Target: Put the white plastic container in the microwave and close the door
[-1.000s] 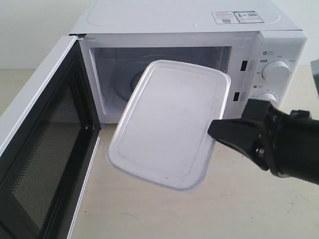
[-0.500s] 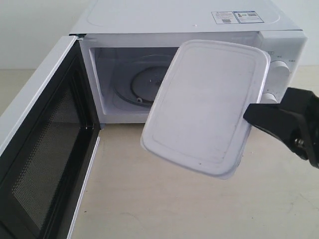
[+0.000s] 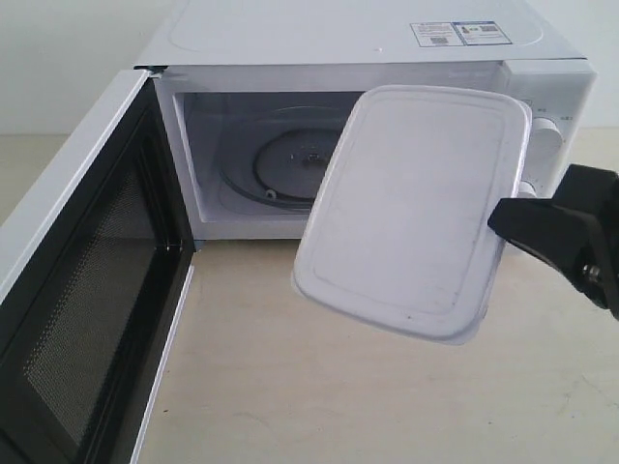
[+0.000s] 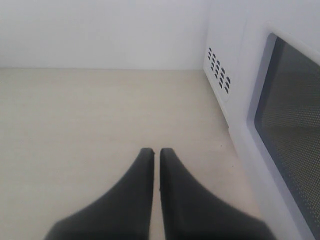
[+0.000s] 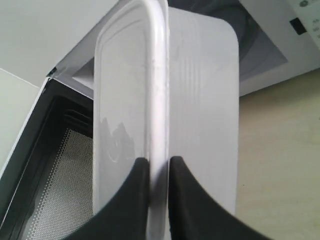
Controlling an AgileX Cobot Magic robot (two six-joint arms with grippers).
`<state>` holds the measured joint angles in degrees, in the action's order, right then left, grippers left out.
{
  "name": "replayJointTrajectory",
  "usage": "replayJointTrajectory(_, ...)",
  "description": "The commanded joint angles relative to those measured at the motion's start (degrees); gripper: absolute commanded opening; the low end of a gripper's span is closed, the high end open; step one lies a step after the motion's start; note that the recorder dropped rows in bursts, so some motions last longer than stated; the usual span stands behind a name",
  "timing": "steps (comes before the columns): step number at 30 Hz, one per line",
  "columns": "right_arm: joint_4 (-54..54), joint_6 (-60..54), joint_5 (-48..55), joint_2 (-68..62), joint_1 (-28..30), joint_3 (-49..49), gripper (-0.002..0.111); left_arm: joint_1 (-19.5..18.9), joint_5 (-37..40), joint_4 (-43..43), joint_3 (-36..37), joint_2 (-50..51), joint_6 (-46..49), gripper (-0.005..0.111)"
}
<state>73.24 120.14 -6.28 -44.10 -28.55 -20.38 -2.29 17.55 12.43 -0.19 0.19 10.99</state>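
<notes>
Swung toward two o'clock. Pinching white plastic container (image 3: 416, 213) by rim lip with right gripper (image 5: 157, 165): likely light, stiff, slick.

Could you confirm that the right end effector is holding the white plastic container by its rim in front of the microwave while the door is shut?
Not quite: the door is wide open, as the exterior view shows. The rest holds: the right end effector grips the white plastic container by its rim in front of the microwave.
</notes>
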Motion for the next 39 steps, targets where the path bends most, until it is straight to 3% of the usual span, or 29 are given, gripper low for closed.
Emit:
replayJointTrajectory(1, -6.5, 0.0, -0.4, 0.1, 0.0, 0.3, 0.000, 0.2, -0.8, 0.3, 0.2, -0.2, -0.3, 0.004)
replayJointTrajectory(16, -1.7, -5.0, 12.7, 0.1, 0.0, -3.3, 0.000, 0.2, -0.8, 0.3, 0.2, -0.2, -0.3, 0.004)
replayJointTrajectory(20, 5.2, 0.0, 10.5, 0.1, 0.0, -3.3, 0.000, 0.2, -0.8, 0.3, 0.2, -0.2, -0.3, 0.004)
replayJointTrajectory(27, 8.1, 0.0, 4.7, 0.0, 0.0, -3.0, 0.000, 0.2, -0.8, 0.3, 0.2, -0.2, -0.3, 0.004)
replayJointTrajectory(39, -12.9, -4.1, 0.3, 0.0, 0.0, -2.6, 0.000, 0.2, -0.8, 0.3, 0.2, -0.2, -0.3, 0.004)
